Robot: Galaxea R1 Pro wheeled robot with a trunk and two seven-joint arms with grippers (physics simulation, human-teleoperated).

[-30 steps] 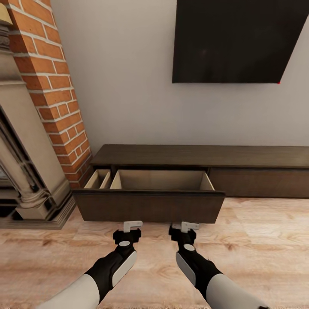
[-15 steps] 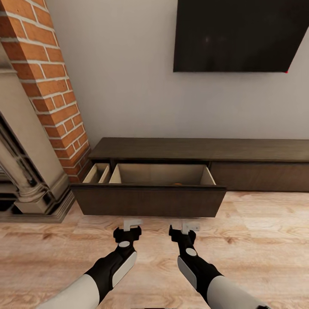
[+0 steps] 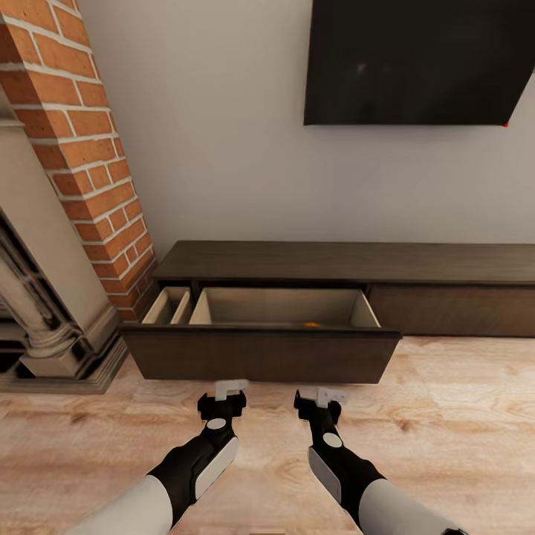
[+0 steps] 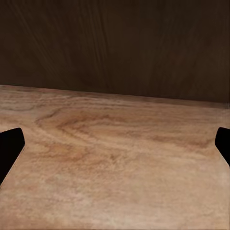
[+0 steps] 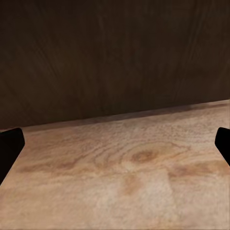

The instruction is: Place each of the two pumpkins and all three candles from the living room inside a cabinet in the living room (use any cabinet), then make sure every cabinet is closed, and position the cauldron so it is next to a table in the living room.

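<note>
— Where is the cabinet, and is it closed?

— The long dark brown cabinet (image 3: pixel 349 261) stands against the pale wall under the black TV (image 3: pixel 420 59), beside the red brick fireplace (image 3: pixel 78 141). Its wide drawer (image 3: pixel 260 355) is pulled out over the light wood plank floor (image 3: pixel 453 416), tan insides showing; a narrower divided compartment (image 3: pixel 169 306) lies open to its left.

— Anything inside?

— A small orange speck (image 3: pixel 312 324) peeks over the drawer front, near the front wall — too little shows to say what it is.

— And the pincers?

— The left gripper (image 3: pixel 227 388) and right gripper (image 3: pixel 327 394) hover side by side above the floor, just short of the drawer front. Both wrist views show their dark fingertips (image 4: pixel 9 146) (image 5: pixel 10 143) spread wide, with nothing held.
</note>
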